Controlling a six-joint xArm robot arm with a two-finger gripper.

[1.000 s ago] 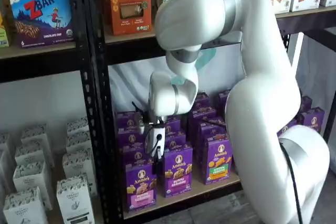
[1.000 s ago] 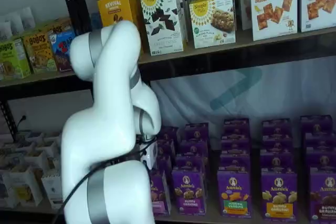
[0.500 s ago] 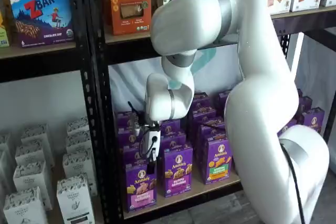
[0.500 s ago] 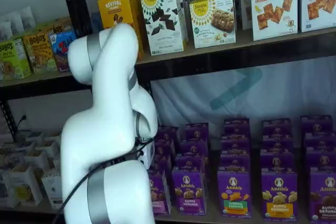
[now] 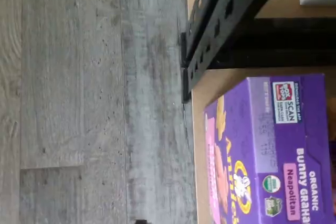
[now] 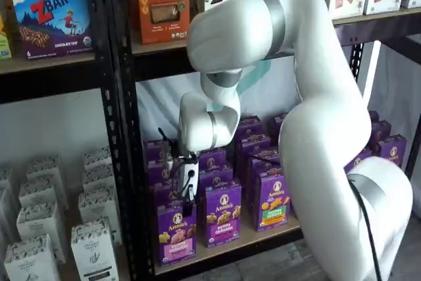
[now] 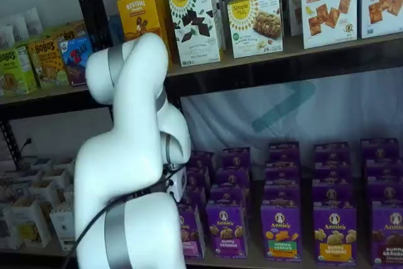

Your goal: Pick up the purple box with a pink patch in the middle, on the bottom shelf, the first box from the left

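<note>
The purple box (image 6: 175,231) carried a pink panel and yellow snack pictures. The bottom shelf (image 6: 263,233) was tan with a black rail. The arm (image 6: 316,97) was white, grey-banded.

Grey wood-plank floor (image 5: 79,98), black perforated shelf uprights (image 6: 118,129), white sheet (image 7: 315,111) behind the shelves.

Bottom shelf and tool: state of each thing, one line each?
purple box: upright at the shelf's front, not gripped.
tool: in front of the purple box, fingers side-on, nothing held.
bottom shelf: stocked with upright purple cartons in rows.
Bunny Grahams carton: upright beside the purple box.
</note>
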